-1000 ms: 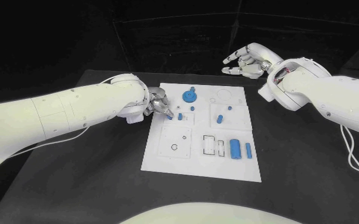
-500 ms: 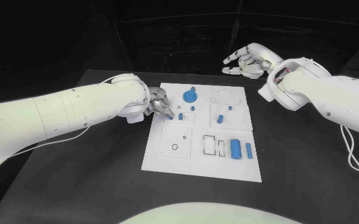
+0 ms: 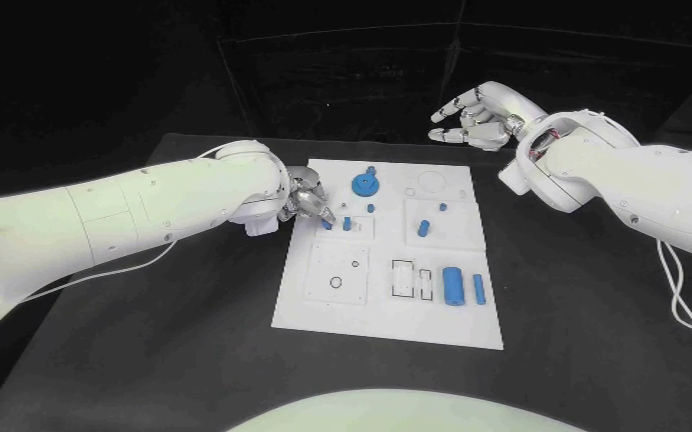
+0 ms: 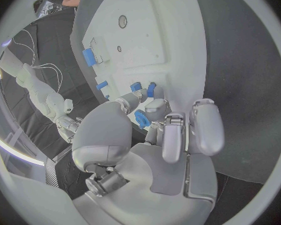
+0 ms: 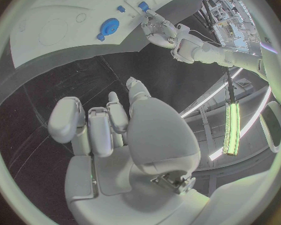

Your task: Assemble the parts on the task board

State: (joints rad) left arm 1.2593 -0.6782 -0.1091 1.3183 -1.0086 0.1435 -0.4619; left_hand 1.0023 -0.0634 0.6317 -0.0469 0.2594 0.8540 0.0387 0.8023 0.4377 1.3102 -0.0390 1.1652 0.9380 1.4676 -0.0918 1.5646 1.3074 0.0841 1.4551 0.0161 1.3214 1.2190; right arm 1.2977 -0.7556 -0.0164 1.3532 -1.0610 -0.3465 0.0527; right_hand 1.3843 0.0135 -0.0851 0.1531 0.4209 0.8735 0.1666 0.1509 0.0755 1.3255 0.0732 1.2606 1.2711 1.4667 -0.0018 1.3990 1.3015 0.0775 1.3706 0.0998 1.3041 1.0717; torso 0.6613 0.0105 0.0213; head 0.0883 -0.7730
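My left hand (image 3: 306, 202), smooth silver, pinches a small blue part (image 4: 141, 118) at the left edge of the flat white task board (image 3: 346, 297), centre frame. My right hand (image 3: 476, 117) hovers upper right, fingers loosely spread, holding nothing, above the matte black table (image 3: 173, 352).

Dim, black surroundings; overhead light brightens the white task board (image 3: 389, 297) and arms. Both wrist views bend straight edges strongly, and a light strip (image 5: 231, 110) glares green.
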